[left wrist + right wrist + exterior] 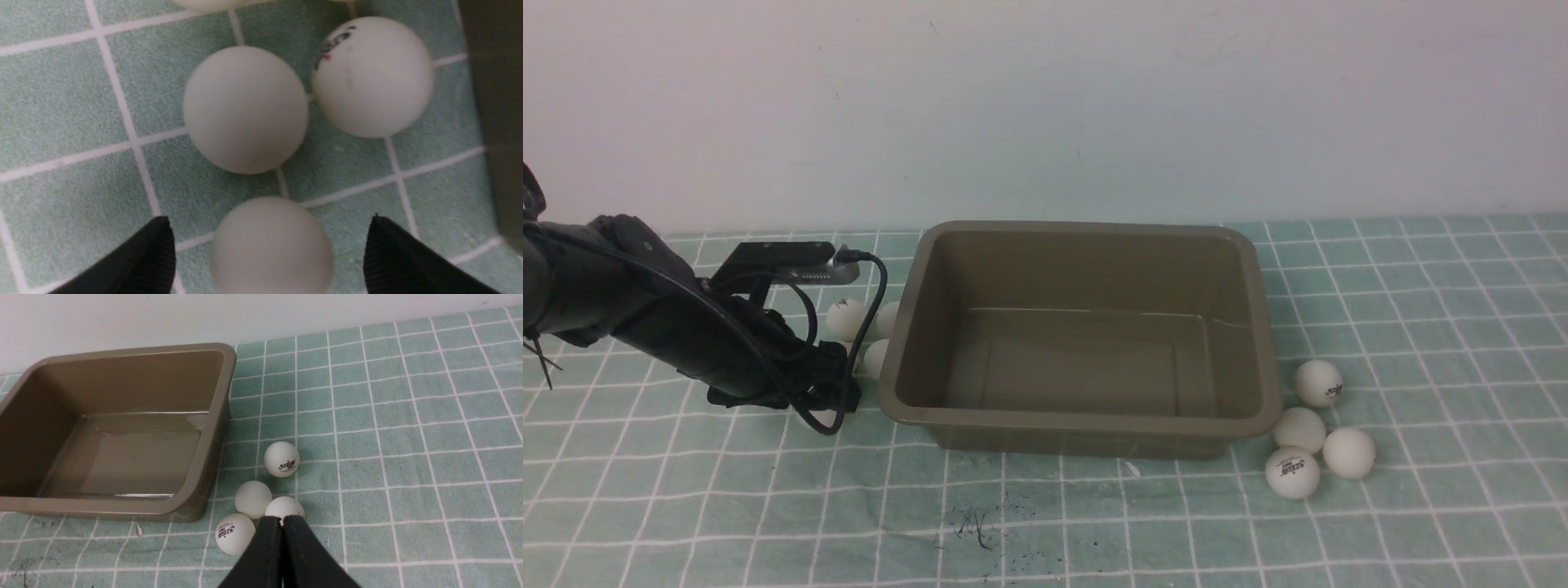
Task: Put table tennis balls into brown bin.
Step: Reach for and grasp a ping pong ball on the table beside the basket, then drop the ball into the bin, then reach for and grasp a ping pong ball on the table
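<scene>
Left gripper (269,219): jaws stood wide, one ball (271,249) lying loose between them, a gap on either side.
Right gripper (282,521): pinched shut, holding nothing, held up well away from the four balls (281,458).
Brown bin (1078,422): mid-cloth (1421,327).
Table tennis balls (847,318): clustered on the cloth just beside the bin's left and right sides, all outside it.

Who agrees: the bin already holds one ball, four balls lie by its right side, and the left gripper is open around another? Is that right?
No. The bin is empty, as the front view shows. The rest holds: four balls lie by its right side, and the left gripper is open around another ball.
</scene>
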You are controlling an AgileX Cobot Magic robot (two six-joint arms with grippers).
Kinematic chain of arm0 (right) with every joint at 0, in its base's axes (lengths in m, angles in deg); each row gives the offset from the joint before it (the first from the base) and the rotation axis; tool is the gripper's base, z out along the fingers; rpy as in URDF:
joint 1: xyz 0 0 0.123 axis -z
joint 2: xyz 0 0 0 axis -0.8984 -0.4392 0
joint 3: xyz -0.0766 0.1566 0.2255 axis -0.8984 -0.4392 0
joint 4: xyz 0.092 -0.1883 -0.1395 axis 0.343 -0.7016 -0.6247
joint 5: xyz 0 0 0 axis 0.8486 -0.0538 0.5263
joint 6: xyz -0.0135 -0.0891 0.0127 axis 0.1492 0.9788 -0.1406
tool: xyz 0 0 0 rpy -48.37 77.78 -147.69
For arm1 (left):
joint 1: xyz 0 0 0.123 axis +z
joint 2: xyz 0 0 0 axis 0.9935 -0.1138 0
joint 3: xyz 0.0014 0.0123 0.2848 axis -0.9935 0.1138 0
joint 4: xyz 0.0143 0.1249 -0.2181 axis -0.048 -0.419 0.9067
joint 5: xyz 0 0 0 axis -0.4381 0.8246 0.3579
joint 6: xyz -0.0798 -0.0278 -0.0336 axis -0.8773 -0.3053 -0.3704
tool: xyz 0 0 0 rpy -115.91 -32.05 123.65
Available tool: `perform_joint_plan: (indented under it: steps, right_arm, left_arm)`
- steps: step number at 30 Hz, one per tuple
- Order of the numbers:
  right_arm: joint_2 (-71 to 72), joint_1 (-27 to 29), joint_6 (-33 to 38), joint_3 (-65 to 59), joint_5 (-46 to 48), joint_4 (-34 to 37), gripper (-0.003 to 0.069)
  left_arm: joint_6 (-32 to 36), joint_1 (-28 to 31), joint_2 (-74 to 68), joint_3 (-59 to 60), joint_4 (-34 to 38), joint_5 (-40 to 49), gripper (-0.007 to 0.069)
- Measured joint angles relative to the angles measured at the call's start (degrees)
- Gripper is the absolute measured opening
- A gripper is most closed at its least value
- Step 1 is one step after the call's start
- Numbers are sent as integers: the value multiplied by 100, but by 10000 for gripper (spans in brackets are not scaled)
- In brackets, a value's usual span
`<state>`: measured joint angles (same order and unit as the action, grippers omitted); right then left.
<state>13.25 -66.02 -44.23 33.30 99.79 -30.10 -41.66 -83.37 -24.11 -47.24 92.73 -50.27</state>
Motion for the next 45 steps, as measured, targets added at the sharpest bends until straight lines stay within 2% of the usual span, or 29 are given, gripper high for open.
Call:
perform_joint_plan:
  steps: [1, 2, 3, 4, 8, 10, 13, 17, 20, 22, 23, 24, 27, 28, 30, 32, 34, 36, 37, 38, 39, 40, 42, 45]
  right_arm:
    - [-72, 0, 34, 6, 6, 0, -15]
    - [-87, 0, 41, 6, 7, 0, -15]
    - [-257, 0, 48, 38, 49, 0, -15]
    - [-407, 0, 48, 65, 96, 0, -15]
    - [-1139, 0, 173, 308, 401, 0, -13]
    - [-1741, 0, 404, 507, 500, 39, -5]
    - [-2436, 0, 692, 657, 493, 184, 20]
    - [-3569, -9, 1027, 848, 284, 331, 113]
    - [-4196, -9, 1090, 1053, 108, 376, 213]
    - [-4731, -9, 1096, 1274, 9, 501, 332]
    - [-4770, -9, 1096, 1293, 2, 514, 340]
    - [-5047, -13, 1129, 1420, -53, 611, 400]
    - [-5623, -102, 1283, 1666, -188, 671, 497]
    - [-5623, -102, 1295, 1681, -188, 672, 502]
    - [-6019, -248, 1374, 1838, -287, 684, 540]
    - [-6264, -297, 1374, 1931, -342, 684, 548]
    - [-6507, -317, 1341, 1981, -358, 684, 551]
    - [-6667, -322, 1312, 1987, -387, 684, 551]
    - [-6792, -322, 1306, 1987, -416, 684, 551]
    - [-6792, -322, 1305, 1987, -423, 684, 550]
    - [-6937, -323, 1305, 1987, -501, 684, 543]
    - [-6998, -323, 1305, 1987, -546, 699, 532]
    - [-7153, -327, 1305, 1993, -646, 699, 480]
    - [-7259, -327, 1291, 2017, -670, 614, 348]
  left_arm:
    - [8, 0, -37, 0, -5, -32, 490]
    - [7, 0, -43, 0, -5, -37, 479]
    - [14, 0, -43, -4, -64, 9, 351]
    - [14, 0, -18, -21, -119, 109, 336]
    - [-180, 0, 316, -110, -467, 604, 353]
    - [-463, -16, 837, -144, -548, 903, 353]
    - [-519, -187, 1411, -169, -591, 1038, 353]
    - [-407, -889, 1953, -174, -591, 755, 353]
    - [-446, -1419, 1881, -194, -568, 472, 353]
    - [-573, -1692, 1628, -292, -568, 456, 353]
    - [-573, -1692, 1596, -305, -568, 456, 353]
    - [-709, -1811, 1316, -454, -568, 515, 353]
    - [-922, -1876, 791, -870, -603, 811, 421]
    - [-922, -1876, 791, -870, -603, 811, 421]
    - [-1112, -1855, 580, -1254, -750, 1150, 511]
    - [-1422, -1753, 571, -1555, -978, 1471, 535]
    - [-1772, -1607, 610, -1790, -1309, 1728, 525]
    - [-2235, -1333, 699, -1969, -1823, 1981, 459]
    - [-2449, -1121, 782, -2037, -2108, 2099, 389]
    - [-2477, -1084, 792, -2043, -2152, 2114, 375]
    - [-2612, -757, 861, -2067, -2437, 2258, 248]
    - [-2627, -544, 878, -2067, -2496, 2331, 178]
    - [-2589, -136, 885, -2067, -2523, 2523, 52]
    - [-2371, 271, 827, -2067, -2426, 2756, 4]
